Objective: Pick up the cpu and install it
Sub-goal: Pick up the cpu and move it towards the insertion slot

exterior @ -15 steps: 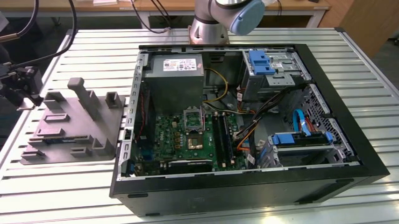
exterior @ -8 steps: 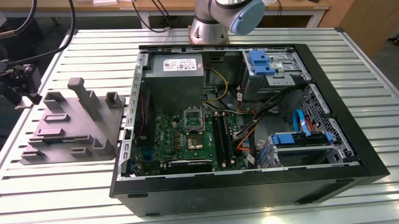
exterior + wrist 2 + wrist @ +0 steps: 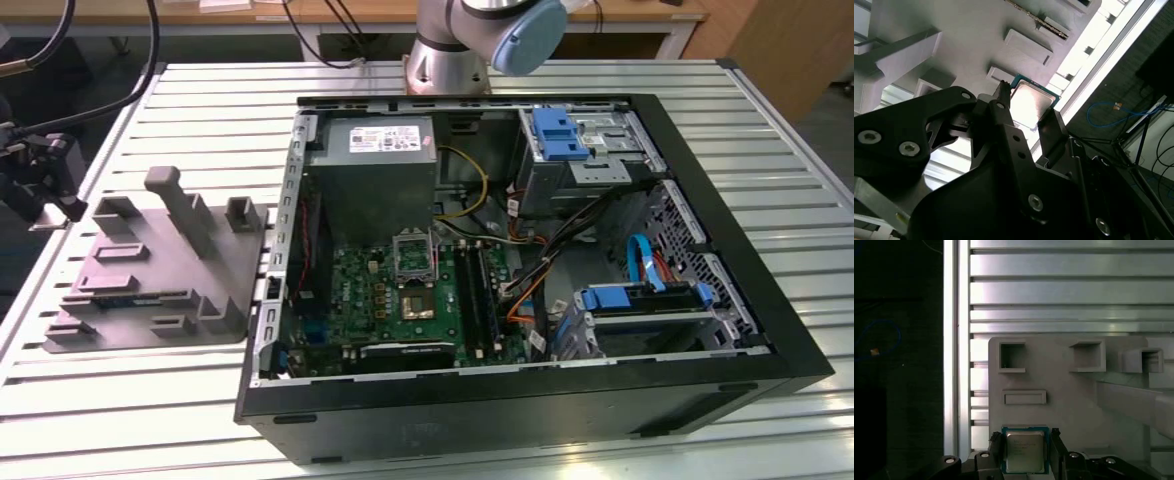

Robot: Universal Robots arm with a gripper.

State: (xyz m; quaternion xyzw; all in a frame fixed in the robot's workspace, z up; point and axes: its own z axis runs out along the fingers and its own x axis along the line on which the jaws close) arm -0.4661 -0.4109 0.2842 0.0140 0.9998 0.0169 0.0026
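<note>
First wrist view gives you the clearest read. The fingers (image 3: 1056, 455) are pinching the cpu (image 3: 1025, 450) by two opposite edges, one finger against each side, with its pale metal top facing the camera. The second wrist view agrees, showing the chip's green rim held between the two tips.

Just beyond the fingers lies the grey moulded tray (image 3: 1069, 405), with its small pockets and a raised block further out. The chip does not rest on the tray but hangs clear of it. Past the tray run the slats of the desk (image 3: 1054, 290).

Well away from the fingers, in the exterior view, the open computer case (image 3: 747, 340) holds the motherboard (image 3: 360, 290). Its cpu socket (image 3: 418, 303) appears to have its metal frame swung open.

By my judgement you are in the pick-up step, and the install is not begun. The next move calls for a firm, level hold and a carry across to the socket in the case.
</note>
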